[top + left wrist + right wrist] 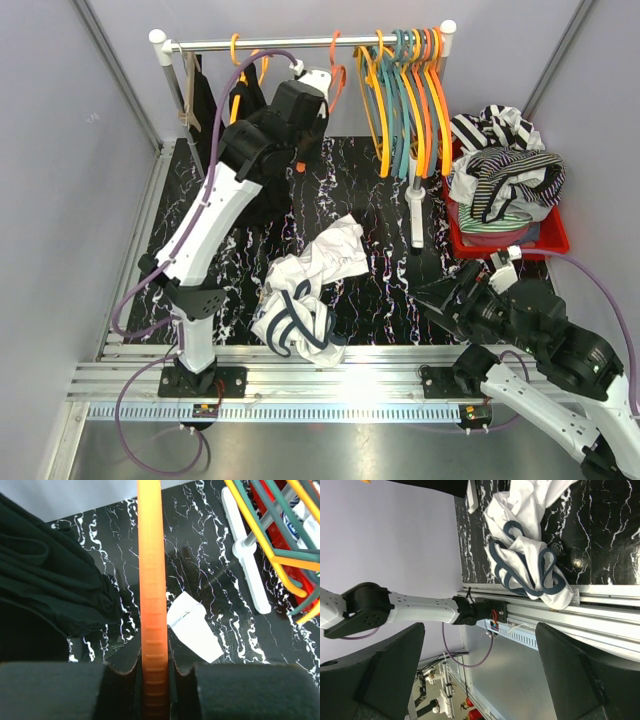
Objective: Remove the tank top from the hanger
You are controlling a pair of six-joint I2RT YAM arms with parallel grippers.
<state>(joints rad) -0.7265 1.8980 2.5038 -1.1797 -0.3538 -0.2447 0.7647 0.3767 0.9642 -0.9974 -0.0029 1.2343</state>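
My left gripper (308, 85) is raised to the rail (200, 44) and is shut on an orange hanger (337, 75). In the left wrist view the hanger's ribbed bar (151, 580) runs up between the closed fingers of the gripper (154, 667). A black tank top (250, 108) hangs just left of it (45, 590). I cannot tell whether it hangs on the held hanger. My right gripper (445, 300) is well above the table at the front right, open and empty (480, 675).
White tank tops with navy trim (310, 285) lie crumpled on the black marble table (530, 555). Several bare hangers (410, 90) hang at the rail's right end. The rack's white foot (417, 215) stands below them. A red bin (555, 238) holds striped clothes (505, 165).
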